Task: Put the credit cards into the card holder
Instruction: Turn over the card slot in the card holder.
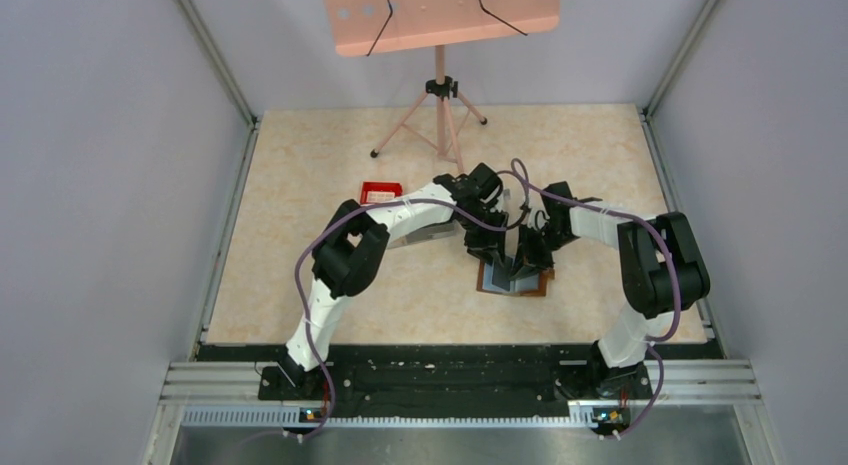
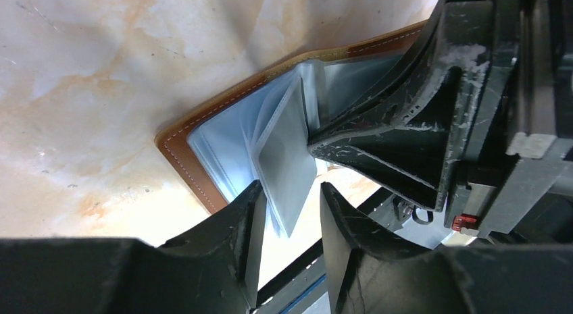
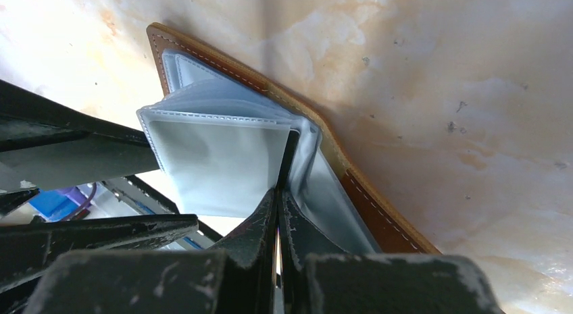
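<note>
Marbled bench (image 1: 290, 165), card holder (image 3: 378, 213) splayed: right jaws pressed together at its clear sleeves (image 3: 216, 165), left jaws spread astride one, and a tug could crumple it or drag the holder.

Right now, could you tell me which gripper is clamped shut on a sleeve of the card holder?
The right gripper: its jaws are pinched together on a clear sleeve of the card holder, while the left gripper stands open.

Crowded over the open brown leather card holder (image 1: 515, 278): left fingers (image 2: 243, 219) spread, right fingers (image 3: 260, 219) pinched on a clear sleeve (image 3: 216, 165). Free table (image 1: 260, 275) to the left; small red tray (image 1: 381, 192) and pink tripod stand (image 1: 440, 87) behind.
</note>
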Available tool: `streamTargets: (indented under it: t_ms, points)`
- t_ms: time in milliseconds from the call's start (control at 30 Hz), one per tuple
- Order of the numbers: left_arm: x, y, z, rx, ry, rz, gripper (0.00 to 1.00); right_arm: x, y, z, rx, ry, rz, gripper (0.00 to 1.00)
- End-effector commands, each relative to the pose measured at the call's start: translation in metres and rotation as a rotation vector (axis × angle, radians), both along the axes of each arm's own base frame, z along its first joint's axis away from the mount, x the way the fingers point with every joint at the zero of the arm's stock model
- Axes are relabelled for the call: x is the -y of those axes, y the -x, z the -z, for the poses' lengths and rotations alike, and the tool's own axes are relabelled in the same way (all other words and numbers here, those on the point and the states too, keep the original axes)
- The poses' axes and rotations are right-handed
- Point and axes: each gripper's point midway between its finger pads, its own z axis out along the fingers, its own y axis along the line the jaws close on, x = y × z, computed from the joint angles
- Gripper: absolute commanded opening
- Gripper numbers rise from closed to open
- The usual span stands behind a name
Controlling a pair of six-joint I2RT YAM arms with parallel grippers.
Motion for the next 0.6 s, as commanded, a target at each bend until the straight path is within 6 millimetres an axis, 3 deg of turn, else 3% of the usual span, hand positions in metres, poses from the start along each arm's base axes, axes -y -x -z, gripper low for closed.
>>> streamTargets:
  t_ms: [0, 200, 500, 567]
  points:
    - [0.001, -0.006, -0.016, 0.064, -0.012, 0.031, 0.41, -0.003, -0.011, 0.001, 0.036, -0.006, 0.000, 0.00]
    - [-0.002, -0.005, -0.015, 0.079, -0.056, 0.064, 0.38, -0.004, -0.011, 0.001, 0.033, -0.012, -0.001, 0.00]
    - [0.017, 0.007, -0.013, -0.009, 0.051, 0.093, 0.34, -0.009, -0.015, -0.006, 0.048, -0.048, 0.003, 0.00]
    - [0.017, 0.007, -0.014, -0.006, 0.049, 0.090, 0.25, -0.012, -0.018, -0.012, 0.066, -0.070, 0.003, 0.00]
